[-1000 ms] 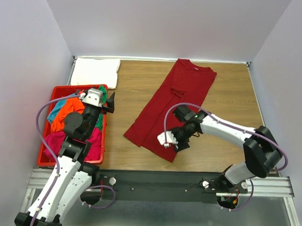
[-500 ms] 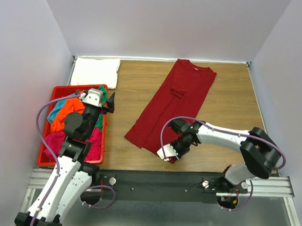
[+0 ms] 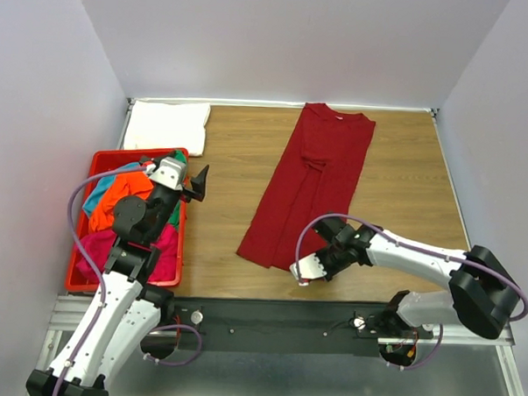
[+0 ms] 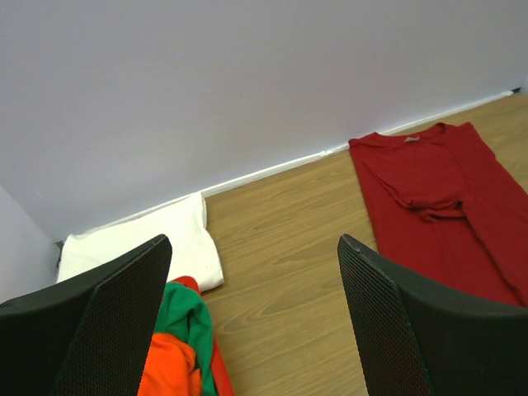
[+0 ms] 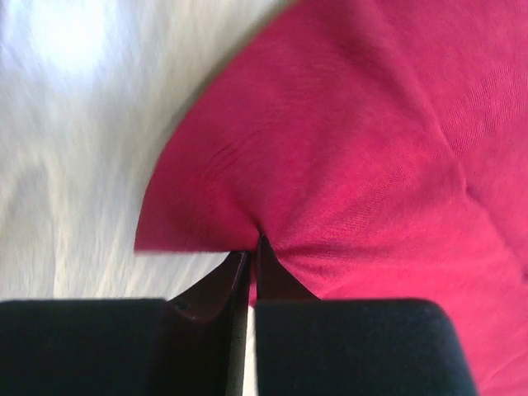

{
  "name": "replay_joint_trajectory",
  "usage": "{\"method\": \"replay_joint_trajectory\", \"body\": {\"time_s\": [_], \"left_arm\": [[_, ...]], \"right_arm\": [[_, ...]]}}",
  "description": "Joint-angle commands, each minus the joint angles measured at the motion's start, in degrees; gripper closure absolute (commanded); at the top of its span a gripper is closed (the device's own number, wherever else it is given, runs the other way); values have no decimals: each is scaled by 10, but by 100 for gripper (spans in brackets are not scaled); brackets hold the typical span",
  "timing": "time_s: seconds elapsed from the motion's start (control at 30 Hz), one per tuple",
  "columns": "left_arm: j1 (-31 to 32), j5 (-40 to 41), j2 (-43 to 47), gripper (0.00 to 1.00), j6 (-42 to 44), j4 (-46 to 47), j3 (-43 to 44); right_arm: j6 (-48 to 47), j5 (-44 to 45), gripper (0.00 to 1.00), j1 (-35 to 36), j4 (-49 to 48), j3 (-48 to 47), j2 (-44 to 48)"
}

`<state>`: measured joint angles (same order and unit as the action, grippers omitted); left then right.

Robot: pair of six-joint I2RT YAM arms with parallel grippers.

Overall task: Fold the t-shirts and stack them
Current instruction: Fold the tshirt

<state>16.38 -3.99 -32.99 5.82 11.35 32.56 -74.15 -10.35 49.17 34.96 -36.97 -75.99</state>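
My right arm has swung back toward the near edge of the table [image 3: 230, 161]. It has dragged the hem of the dark red shirt [image 3: 313, 174] with it, so the cloth now lies straighter than a second ago, and its claw has gone from wide to pinched.

At the far left corner the white shirt [image 3: 166, 125] lies folded, and I count that one as done. Nearer on the left, the red bin [image 3: 108, 155] holds a heap of orange [image 3: 124, 190], teal, green and pink shirts [image 3: 95, 243], none folded yet. The left gripper [image 3: 197, 184] hangs over the bin's right edge with its fingers spread wide, holding nothing.

In the middle, the dark red shirt is a long strip with its sides turned in, collar at the far edge. The right gripper [image 5: 249, 247] is clenched on its near hem corner.

I judge this shirt half folded. It needs its crosswise folds and then stacking on the white one, and the whole bin remains.
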Motion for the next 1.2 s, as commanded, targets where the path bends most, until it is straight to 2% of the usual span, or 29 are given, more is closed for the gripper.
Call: {"method": "replay_joint_trajectory", "body": {"time_s": [0.0,0.3,0.43,0.5,0.6,0.7,0.73,0.77,0.8,0.87,0.93,1.1,1.17], "left_arm": [[3,-73,-5,11,2,31,-14],[22,-160,-37,11,9,82,-30],[47,-196,-61,11,25,82,-25],[58,-208,-66,11,34,81,-22],[94,-223,-73,11,76,61,-7],[163,-230,-73,10,177,25,-6],[181,-233,-73,9,250,-8,-6],[199,-237,-75,8,288,-28,-7],[260,-236,-86,6,409,-103,-18],[293,-226,-95,5,422,-115,-25],[345,-156,-119,3,430,-145,-33],[426,-91,-194,3,424,-160,-34],[443,-81,-231,9,431,-157,-34]], "right_arm": [[9,65,86,-47,55,22,34],[-5,83,75,-141,85,72,112],[14,70,54,-166,100,63,140],[29,56,50,-172,111,47,152],[69,24,45,-176,125,8,170],[127,-22,38,-178,129,-24,182],[159,-53,28,-178,129,-34,190],[181,-75,22,-178,128,-39,191],[223,-196,0,-178,122,-36,188],[221,-245,0,-178,118,-29,187],[200,-264,0,-175,113,-15,188],[177,-234,0,-165,78,16,184],[182,-210,0,-144,57,31,174]]}}
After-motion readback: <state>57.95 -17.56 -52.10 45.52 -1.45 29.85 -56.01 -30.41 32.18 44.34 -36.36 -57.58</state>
